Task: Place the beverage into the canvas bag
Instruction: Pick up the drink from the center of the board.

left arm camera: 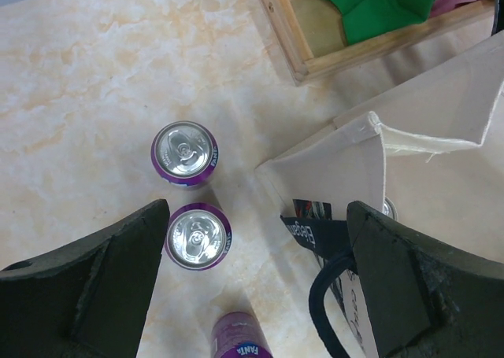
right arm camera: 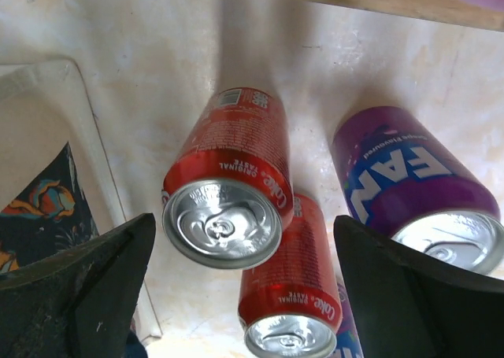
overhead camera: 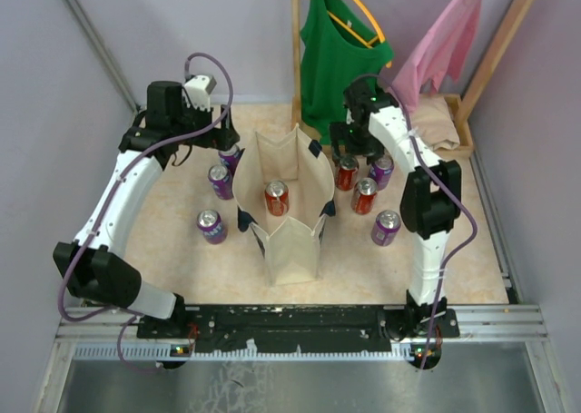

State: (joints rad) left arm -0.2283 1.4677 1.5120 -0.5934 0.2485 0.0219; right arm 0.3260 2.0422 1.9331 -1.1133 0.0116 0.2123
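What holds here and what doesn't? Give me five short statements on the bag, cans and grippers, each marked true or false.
1. A red can stands inside the canvas bag. True.
2. The right gripper is clamped on a purple can. False: its jaws are open, with a second red can showing between them.
3. The left gripper is open. True.
4. The bag lies flat. False: it stands upright with its mouth open.
5. Purple cans stand only left of the bag. False: one purple can is on its left and another purple can is on its right.
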